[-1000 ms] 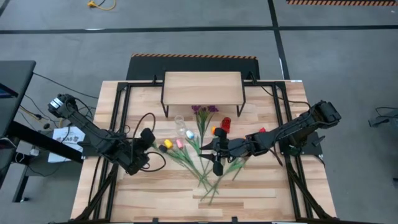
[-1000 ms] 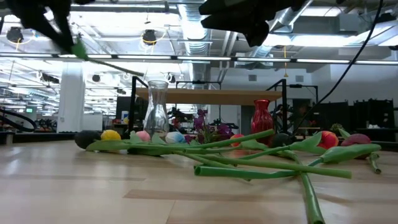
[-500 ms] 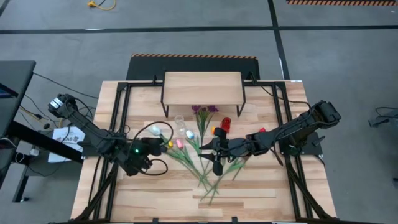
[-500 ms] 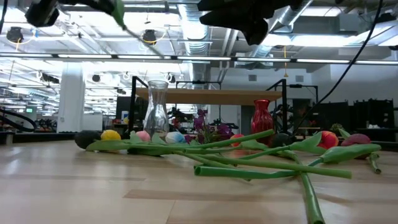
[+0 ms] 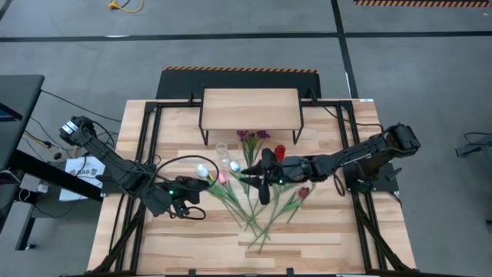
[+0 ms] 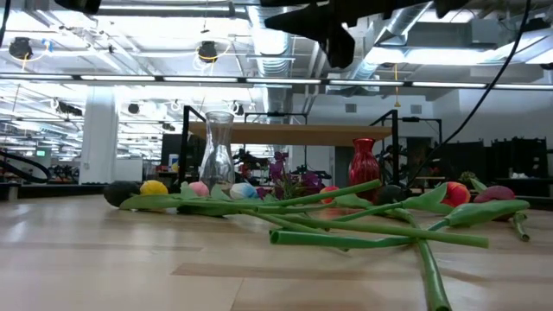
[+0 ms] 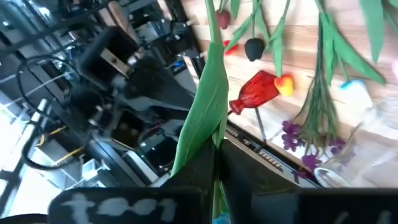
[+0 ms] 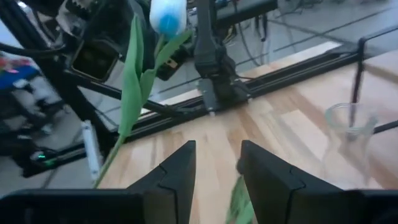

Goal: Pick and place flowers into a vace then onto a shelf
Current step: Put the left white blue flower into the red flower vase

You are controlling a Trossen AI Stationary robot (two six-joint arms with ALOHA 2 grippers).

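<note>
**Q:** What has changed, and what is each arm doing?

**A:** Moved in the last second: the left gripper (image 5: 187, 185) has swung its flower up and across toward the glass vase (image 5: 222, 151), and the right gripper (image 5: 258, 178) has slid from over the loose flowers (image 5: 257, 208) to a spot nearer that vase. On the left arm's side of the glass vase, the left gripper is clamped tight on the green stem of a white tulip (image 5: 204, 171). The tulip's pale head hangs in the air, near the vase but not over its mouth. The glass vase stands upright and empty. Just beyond it, on the right arm's side, the right gripper hovers with its fingers (image 8: 174, 171) a little apart and nothing between them. A red vase (image 5: 280, 152) stands farther out on that side. The shelf (image 5: 250, 108) lies behind the glass vase, bare.

**Q:** How should the tulip go in?

**A:** Stem first, I judge. At present the head is the end nearest the glass vase, so the flower likely needs turning until the stem's cut end points down over the mouth. The neck looks narrow and the leaf is broad, so a slow, straight descent seems wise. Empty glass may tip if nudged sideways. The free right gripper is well placed to steady it.
</note>
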